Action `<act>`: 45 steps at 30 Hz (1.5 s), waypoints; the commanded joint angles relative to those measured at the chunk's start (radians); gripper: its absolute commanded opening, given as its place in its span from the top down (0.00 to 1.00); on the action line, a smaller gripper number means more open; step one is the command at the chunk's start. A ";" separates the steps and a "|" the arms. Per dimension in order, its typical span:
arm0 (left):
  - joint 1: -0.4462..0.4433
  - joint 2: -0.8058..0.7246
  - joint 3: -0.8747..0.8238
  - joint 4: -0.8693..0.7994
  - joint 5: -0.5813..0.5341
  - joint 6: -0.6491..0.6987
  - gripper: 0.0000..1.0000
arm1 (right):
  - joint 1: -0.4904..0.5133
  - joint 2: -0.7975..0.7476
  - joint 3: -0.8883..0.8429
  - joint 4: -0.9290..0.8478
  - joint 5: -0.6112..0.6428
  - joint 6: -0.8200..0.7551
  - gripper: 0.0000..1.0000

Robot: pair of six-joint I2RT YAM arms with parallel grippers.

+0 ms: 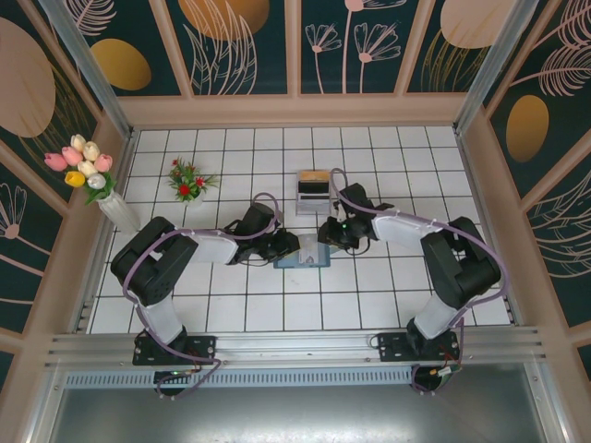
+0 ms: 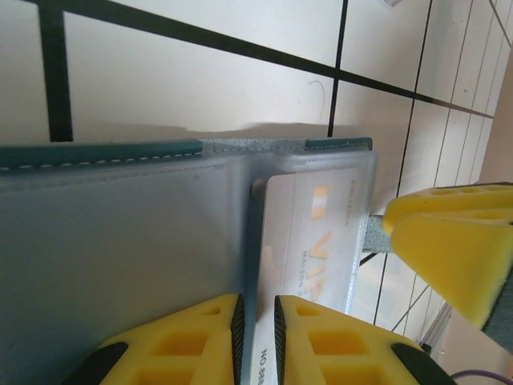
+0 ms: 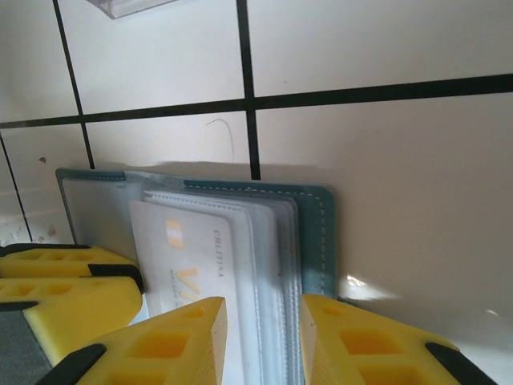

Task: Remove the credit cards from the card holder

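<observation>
The card holder [image 1: 303, 259] lies opened flat on the white tiled floor [image 1: 388, 295], between the two grippers; its teal stitched border faces up around pale grey-blue inner faces and clear plastic sleeves. One credit card [image 2: 309, 233] sits in a sleeve of the card holder, on the half nearer the right arm; it is whitish, with "VIP" in large orange-gold letters and a small gold patch beside them. At the card's near end the left wrist view shows black print that begins "NO 888"; the rest is cut off by the picture's edge. A finer line of print runs along the card, too small and blurred to read; in the right wrist view only "VI" of the big letters shows past the finger.

The left gripper [image 2: 256, 337] comes at the card holder from the left arm's side; its yellow fingers [image 2: 192, 341] are drawn nearly together, with the card's near end between them. The right gripper [image 3: 263, 345] is at the card holder's opposite half; its jaws stand apart, with the fanned edges of the clear sleeves lying in the gap and the card partly under one finger.

Beyond the card holder, just past its far edge, stands a grey stand [image 1: 314, 191] with a tan top; a small pot of red flowers [image 1: 187, 180] is farther off to the left of the card holder, and a vase of tulips [image 1: 90, 171] farther still.
</observation>
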 commanded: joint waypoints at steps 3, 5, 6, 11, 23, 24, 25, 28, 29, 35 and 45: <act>0.005 0.008 -0.013 0.022 0.023 0.010 0.80 | 0.015 0.048 0.046 -0.063 0.035 -0.039 0.67; 0.006 0.010 -0.014 0.022 0.022 0.010 0.79 | 0.030 0.057 0.061 -0.092 0.073 -0.042 0.67; 0.007 0.011 -0.014 0.024 0.021 0.010 0.80 | 0.034 0.060 0.067 -0.106 0.092 -0.045 0.68; 0.006 0.018 -0.017 0.038 0.028 0.007 0.81 | 0.058 0.091 0.093 -0.140 0.128 -0.058 0.68; 0.016 0.049 -0.022 0.070 0.058 0.007 0.82 | 0.079 0.140 0.102 -0.176 0.191 -0.044 0.72; 0.017 0.052 -0.022 0.077 0.065 0.006 0.83 | 0.078 0.141 0.102 -0.175 0.190 -0.043 0.72; 0.017 0.054 -0.022 0.085 0.068 0.004 0.84 | 0.080 0.143 0.102 -0.175 0.190 -0.043 0.72; 0.018 0.059 -0.021 0.095 0.078 0.004 0.84 | 0.080 0.145 0.102 -0.175 0.185 -0.043 0.73; 0.018 0.062 -0.020 0.094 0.080 0.004 0.85 | 0.080 0.146 0.103 -0.172 0.184 -0.043 0.73; 0.020 0.066 -0.014 0.101 0.089 0.006 0.88 | 0.081 0.151 0.100 -0.171 0.180 -0.042 0.73; 0.038 0.007 -0.037 0.035 0.052 0.063 0.95 | 0.075 0.152 0.090 -0.178 0.197 -0.035 0.73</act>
